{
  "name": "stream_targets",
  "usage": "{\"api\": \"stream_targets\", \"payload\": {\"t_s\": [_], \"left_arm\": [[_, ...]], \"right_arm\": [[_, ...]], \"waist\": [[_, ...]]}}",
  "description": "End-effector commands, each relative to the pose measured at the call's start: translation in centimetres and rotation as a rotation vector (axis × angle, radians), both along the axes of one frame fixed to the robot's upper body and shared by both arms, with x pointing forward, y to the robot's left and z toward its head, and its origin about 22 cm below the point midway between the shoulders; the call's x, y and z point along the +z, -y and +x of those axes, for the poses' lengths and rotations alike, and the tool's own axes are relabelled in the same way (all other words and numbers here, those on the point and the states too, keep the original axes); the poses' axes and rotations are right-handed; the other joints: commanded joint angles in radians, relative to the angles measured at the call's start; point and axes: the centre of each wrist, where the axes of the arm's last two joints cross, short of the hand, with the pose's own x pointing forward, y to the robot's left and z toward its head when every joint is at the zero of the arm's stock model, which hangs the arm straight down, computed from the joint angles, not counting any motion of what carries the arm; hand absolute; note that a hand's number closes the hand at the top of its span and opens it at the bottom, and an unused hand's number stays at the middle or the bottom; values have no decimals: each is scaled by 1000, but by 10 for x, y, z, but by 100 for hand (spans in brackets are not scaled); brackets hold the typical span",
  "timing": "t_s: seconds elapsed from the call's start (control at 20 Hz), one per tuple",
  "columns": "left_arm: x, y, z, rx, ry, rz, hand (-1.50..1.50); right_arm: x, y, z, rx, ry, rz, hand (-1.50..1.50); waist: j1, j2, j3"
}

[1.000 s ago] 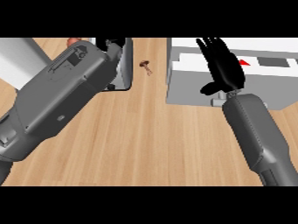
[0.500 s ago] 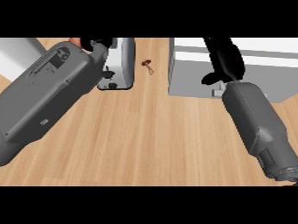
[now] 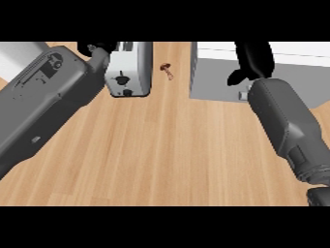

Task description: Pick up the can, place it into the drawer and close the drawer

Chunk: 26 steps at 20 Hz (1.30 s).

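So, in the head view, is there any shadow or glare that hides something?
Head view: lighting is even, no glare; the right hand shows as a black shape over the white drawer unit, its fingers indistinct; the top edge cuts off part of the left hand; the can is not visible.

Silver toaster (image 3: 129,70) on wooden counter (image 3: 167,145), small reddish-brown object (image 3: 167,69) beside it

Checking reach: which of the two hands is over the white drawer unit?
The right hand, lying on the white drawer unit; the left hand is beside the toaster.
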Motion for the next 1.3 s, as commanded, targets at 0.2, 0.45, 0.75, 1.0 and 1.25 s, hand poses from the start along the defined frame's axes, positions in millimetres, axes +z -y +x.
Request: {"api": "stream_targets", "payload": {"t_s": [0.2, 0.45, 0.75, 1.0, 1.25], "left_arm": [[10, -5, -8, -22, 5, -13, -150], [0, -8, -15, -30, 1, 11, -150], [0, -7, -18, -40, -21, 2, -150], [8, -8, -21, -50, -2, -1, -150], [-3, -28, -17, -14, -19, 1, -150]], "right_arm": [[43, -11, 18, -42, 57, -21, -150], [60, 1, 23, -56, 27, 5, -150], [56, -28, 23, 111, -84, 349, -150], [54, -17, 23, 156, -122, 648, -150], [62, -20, 25, 205, -113, 706, -150]], "waist": [[25, 8, 2], [48, 11, 2], [42, 8, 7], [27, 3, 8], [19, 12, 3]]}}
